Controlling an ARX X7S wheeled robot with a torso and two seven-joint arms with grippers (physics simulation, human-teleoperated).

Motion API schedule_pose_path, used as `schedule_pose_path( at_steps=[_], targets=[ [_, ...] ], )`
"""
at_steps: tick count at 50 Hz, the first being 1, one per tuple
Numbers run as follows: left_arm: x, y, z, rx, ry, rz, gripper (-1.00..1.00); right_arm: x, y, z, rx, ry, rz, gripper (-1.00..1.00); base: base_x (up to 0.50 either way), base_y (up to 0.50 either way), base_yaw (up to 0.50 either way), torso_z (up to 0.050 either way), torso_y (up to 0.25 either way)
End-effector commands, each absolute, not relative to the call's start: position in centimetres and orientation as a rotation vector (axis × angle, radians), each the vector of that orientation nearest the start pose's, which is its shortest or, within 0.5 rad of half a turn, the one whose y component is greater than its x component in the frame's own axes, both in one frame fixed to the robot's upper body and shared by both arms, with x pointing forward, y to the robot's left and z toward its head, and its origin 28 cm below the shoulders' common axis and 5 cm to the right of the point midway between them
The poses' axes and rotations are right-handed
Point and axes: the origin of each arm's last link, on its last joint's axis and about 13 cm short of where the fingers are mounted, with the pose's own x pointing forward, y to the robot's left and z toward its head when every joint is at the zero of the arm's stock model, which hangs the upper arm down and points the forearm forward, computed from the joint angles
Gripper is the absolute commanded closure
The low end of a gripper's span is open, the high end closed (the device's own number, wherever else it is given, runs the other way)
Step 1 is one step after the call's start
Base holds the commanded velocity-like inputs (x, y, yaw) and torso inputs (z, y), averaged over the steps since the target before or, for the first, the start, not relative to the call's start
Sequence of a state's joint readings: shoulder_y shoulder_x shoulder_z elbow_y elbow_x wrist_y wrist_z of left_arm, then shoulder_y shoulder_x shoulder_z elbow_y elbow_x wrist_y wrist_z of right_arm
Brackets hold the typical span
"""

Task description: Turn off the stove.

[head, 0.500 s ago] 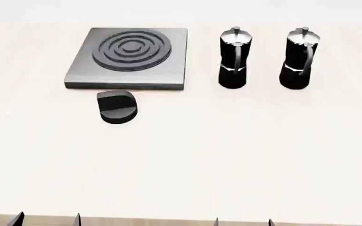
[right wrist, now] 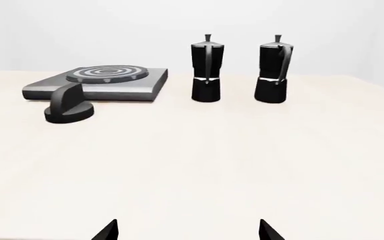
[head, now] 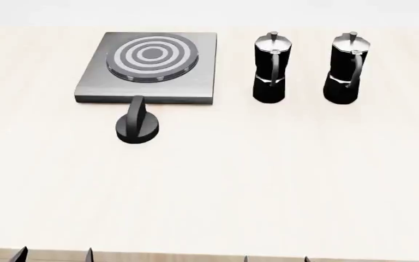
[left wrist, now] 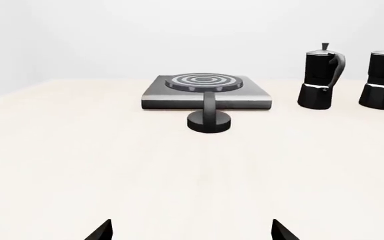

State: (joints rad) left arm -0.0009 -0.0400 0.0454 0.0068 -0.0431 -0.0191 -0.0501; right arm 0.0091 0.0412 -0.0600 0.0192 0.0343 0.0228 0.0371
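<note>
Up in the upper left of the head view sits the stove [head: 150,66], its burner [head: 152,55] rings showing pale. Just below its front edge stands the knob [head: 137,125], its ridge pointing toward the plate. Two moka pots [head: 271,67] [head: 348,67] stand side by side to the right of the stove, apart from it. Along the bottom edge, the left gripper [head: 55,254] and right gripper [head: 276,258] show only dark fingertips, spread wide with nothing between them, well apart from the knob on the pale table [head: 268,180].
</note>
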Motion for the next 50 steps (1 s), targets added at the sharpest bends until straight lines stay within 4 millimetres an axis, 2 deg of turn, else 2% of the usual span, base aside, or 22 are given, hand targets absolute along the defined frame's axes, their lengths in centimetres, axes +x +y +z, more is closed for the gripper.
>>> schedule_pose_path(
  at_steps=[1,5,14,22,33,50],
  targets=[
    [21.1,20.7,1.7,-0.008,-0.016,0.034,-1.0,21.0,-9.5,1.1,0.012,0.03,0.028,-1.0,0.0,0.0,0.0,0.0,0.0],
    [21.0,20.8,2.1,0.007,-0.052,0.041,-1.0,20.8,-9.6,1.7,0.005,0.006,0.017,-1.0,0.0,0.0,0.0,0.0,0.0],
    [19.9,21.1,5.9,-0.027,-0.205,0.022,-1.0,19.5,-9.4,6.0,-0.111,-0.164,-0.023,-1.0,0.0,0.0,0.0,0.0,0.0],
    [18.6,21.2,8.1,-0.046,-0.286,-0.004,-1.0,18.4,-9.4,8.6,-0.153,-0.253,-0.039,-1.0,0.0,0.0,0.0,0.0,0.0],
    [17.8,21.5,10.1,-0.085,-0.334,-0.016,-1.0,17.7,-9.4,9.9,-0.181,-0.307,-0.05,-1.0,0.0,0.0,0.0,0.0,0.0],
    [17.4,21.7,11.0,-0.115,-0.366,-0.03,-1.0,17.5,-9.3,10.2,-0.175,-0.334,-0.046,-1.0,0.0,0.0,0.0,0.0,0.0]
  ],
)
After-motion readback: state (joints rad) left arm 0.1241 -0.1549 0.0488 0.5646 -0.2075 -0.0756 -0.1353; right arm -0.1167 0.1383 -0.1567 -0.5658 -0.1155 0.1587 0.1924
